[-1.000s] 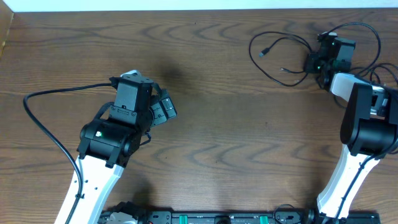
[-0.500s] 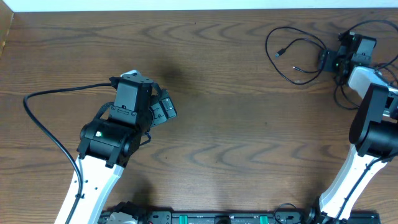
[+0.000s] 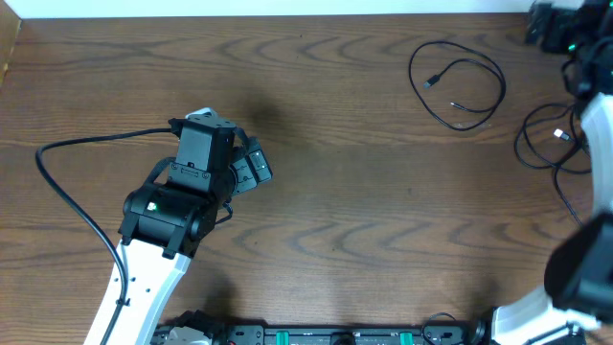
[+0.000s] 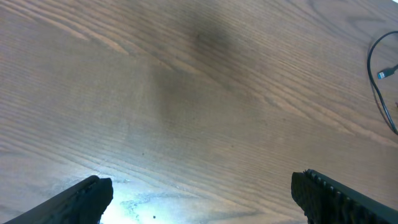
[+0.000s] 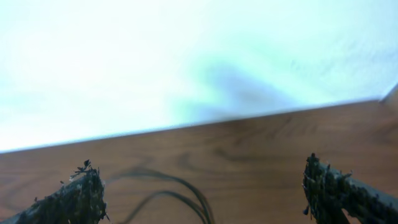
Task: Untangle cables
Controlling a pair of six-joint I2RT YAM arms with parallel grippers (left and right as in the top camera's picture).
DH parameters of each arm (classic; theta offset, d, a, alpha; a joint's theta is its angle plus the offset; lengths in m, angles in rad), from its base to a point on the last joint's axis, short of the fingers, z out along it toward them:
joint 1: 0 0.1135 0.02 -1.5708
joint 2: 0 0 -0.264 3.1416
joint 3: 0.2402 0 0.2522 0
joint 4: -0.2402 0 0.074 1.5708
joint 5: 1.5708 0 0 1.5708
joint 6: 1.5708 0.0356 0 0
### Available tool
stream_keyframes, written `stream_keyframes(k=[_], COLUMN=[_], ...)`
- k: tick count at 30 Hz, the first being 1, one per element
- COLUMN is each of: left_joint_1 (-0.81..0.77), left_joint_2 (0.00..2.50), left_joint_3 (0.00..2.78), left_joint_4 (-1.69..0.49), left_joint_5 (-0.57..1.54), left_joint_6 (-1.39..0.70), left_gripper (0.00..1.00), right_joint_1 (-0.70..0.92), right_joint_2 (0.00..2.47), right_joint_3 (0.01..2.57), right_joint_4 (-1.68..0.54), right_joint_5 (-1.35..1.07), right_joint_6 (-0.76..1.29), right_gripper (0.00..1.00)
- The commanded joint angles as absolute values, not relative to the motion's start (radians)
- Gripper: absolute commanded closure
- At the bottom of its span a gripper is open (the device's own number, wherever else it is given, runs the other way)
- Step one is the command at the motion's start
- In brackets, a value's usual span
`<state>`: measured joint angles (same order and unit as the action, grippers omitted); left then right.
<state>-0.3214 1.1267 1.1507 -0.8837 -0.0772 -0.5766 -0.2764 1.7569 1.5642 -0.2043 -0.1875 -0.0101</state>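
One thin black cable lies in a loose loop at the far right of the table, its two small plug ends inside the loop. A second black cable lies in loops beside it near the right edge, with a light plug end. My right gripper is at the far right corner, beyond both cables, open and holding nothing. Blurred black cable strands show low between the fingers of the right gripper. My left gripper hovers open over bare wood at centre left. The left wrist view has a cable at its right edge, far from the left gripper.
A thick black wire runs from the left arm in a curve across the table's left side. The white far edge of the table borders the top. The right arm's white link stands over the right-hand loops.
The right gripper dragged the black loop to the right, then opened and let it go. It has since moved away to the far right corner. The left arm has not moved.
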Motion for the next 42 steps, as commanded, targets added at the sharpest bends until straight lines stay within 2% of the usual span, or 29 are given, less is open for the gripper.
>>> stream_keyframes(k=[1,6,14,23,27,37,42], left_joint_1=[-0.317,-0.317,-0.317,-0.317,-0.317,-0.317,-0.317], left_joint_2=[1.124,1.124,1.124,1.124,1.124,1.124,1.124], left_joint_3=[1.163,1.163,1.163,1.163,1.163,1.163,1.163], left_joint_4=[-0.886,-0.886,-0.886,-0.886,-0.886,-0.886,-0.886], left_joint_5=[-0.079,-0.079,-0.079,-0.079,-0.079,-0.079,-0.079], left_joint_6=[-0.581,-0.581,-0.581,-0.581,-0.581,-0.581,-0.581], left_gripper=[0.02,0.02,0.02,0.02,0.02,0.02,0.02], right_joint_1=[-0.267,-0.228,-0.081,0.046,0.054,0.053,0.053], right_joint_2=[1.675,1.531,1.348,1.127,1.033,0.844,0.774], right_joint_3=[1.571,1.571,1.571,1.565,1.555,1.546,1.545], right_joint_4=[-0.253,-0.313,-0.242,-0.395,-0.41,-0.428,-0.437], right_joint_5=[-0.194,-0.196,-0.193,-0.193,-0.193,-0.186,-0.187], right_joint_6=[-0.004,-0.004,-0.005,-0.005,-0.011,-0.197,-0.199], right_gripper=[0.01,0.01,0.01,0.01,0.01,0.01,0.01])
